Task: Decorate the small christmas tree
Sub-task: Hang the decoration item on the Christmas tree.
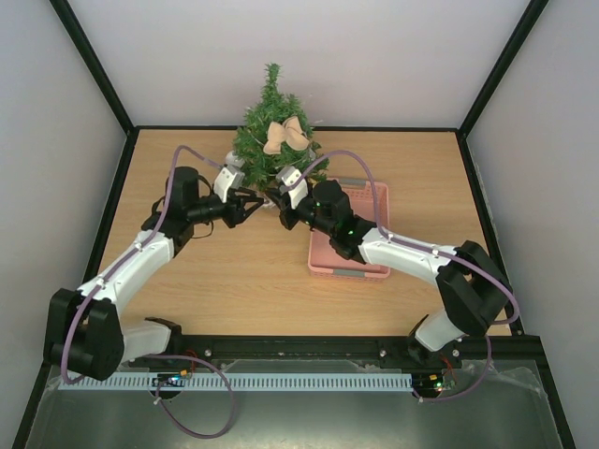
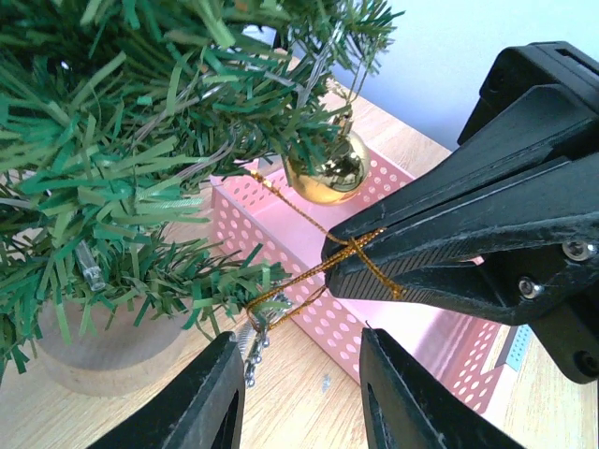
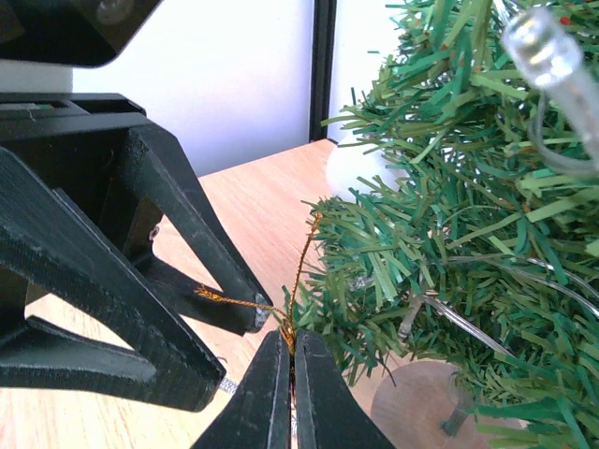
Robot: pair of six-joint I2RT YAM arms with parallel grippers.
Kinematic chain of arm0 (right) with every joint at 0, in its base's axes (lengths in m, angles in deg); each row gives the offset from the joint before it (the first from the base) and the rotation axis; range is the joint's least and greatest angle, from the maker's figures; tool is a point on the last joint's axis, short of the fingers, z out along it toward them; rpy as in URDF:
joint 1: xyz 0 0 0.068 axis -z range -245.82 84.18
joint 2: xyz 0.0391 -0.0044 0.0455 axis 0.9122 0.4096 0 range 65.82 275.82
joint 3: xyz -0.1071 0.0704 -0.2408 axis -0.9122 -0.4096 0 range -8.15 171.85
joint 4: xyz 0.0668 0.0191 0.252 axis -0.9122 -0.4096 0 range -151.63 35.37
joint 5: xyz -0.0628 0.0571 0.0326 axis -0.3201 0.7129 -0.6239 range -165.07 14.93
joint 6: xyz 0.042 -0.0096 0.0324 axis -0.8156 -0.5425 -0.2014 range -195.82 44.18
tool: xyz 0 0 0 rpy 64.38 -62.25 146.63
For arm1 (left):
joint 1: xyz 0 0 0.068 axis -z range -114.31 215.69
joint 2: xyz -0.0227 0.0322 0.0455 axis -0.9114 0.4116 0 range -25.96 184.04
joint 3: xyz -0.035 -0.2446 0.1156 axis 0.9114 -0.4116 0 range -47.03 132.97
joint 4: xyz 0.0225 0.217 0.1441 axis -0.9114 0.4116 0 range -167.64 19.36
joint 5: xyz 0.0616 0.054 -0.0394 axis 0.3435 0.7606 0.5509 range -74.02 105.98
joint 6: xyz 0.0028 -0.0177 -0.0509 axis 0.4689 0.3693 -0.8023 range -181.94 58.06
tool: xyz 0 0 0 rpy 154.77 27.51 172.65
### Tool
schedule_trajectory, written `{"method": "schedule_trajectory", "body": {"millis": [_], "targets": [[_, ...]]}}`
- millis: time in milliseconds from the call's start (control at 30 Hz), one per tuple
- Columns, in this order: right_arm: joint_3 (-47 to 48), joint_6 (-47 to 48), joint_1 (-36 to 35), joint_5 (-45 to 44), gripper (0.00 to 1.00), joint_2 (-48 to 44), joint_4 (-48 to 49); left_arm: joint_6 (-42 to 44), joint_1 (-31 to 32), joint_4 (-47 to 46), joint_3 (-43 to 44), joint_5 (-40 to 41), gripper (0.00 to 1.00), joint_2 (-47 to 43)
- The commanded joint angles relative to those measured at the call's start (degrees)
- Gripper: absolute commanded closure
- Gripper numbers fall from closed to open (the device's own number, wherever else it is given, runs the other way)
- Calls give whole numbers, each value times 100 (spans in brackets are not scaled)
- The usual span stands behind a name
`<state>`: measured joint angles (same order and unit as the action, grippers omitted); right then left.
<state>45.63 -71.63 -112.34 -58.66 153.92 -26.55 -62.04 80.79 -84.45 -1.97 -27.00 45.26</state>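
While the right tool (image 3: 291, 348) is pinched fully closed on a thin gold string (image 3: 296, 281), the left tool (image 2: 298, 344) stands wide open just in front of it, its jaws either side of the same string and gripping nothing. Tip to tip, the two nearly touch. From the right tool's grip the string runs on to a silvery beaded piece by the lower branches of the small christmas tree (image 1: 271, 131), which stands just beyond both tools on the table (image 1: 243, 281).

I'd say hanging this beaded piece is the step in hand: the loop needs spreading and slipping over a branch tip, and whether it has caught on one I cannot tell. Next, the left tool probably has to close on the free strand to open the loop. Bristly needles crowd the string and could snag it. A pink basket (image 1: 348, 272) lies beneath and behind the right tool. A pale wooden ornament (image 1: 285, 136) sits higher on the tree.
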Motion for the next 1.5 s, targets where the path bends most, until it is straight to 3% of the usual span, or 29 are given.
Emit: {"method": "schedule_trajectory", "body": {"millis": [0,333,567,833,1033,1133,1400,1467], "targets": [[-27,176,7,282,98,-231,-117,282,-75,260,173,-20,64,-219],[232,79,8,773,98,-73,-224,577,-120,512,180,119,64,-314],[282,52,11,620,98,-58,-127,783,-136,664,266,200,64,-296],[395,37,1,656,98,-29,-155,1223,-135,976,459,-561,64,-76],[388,21,-11,704,98,-48,-178,1245,-136,792,410,-587,63,-124],[357,23,-17,754,98,-69,-176,1189,-131,661,399,-613,68,-135],[287,77,-30,761,98,-131,-236,1030,-136,382,316,-660,96,-172],[262,90,-24,751,98,-143,-254,1036,-138,320,271,-676,97,-208]]}}
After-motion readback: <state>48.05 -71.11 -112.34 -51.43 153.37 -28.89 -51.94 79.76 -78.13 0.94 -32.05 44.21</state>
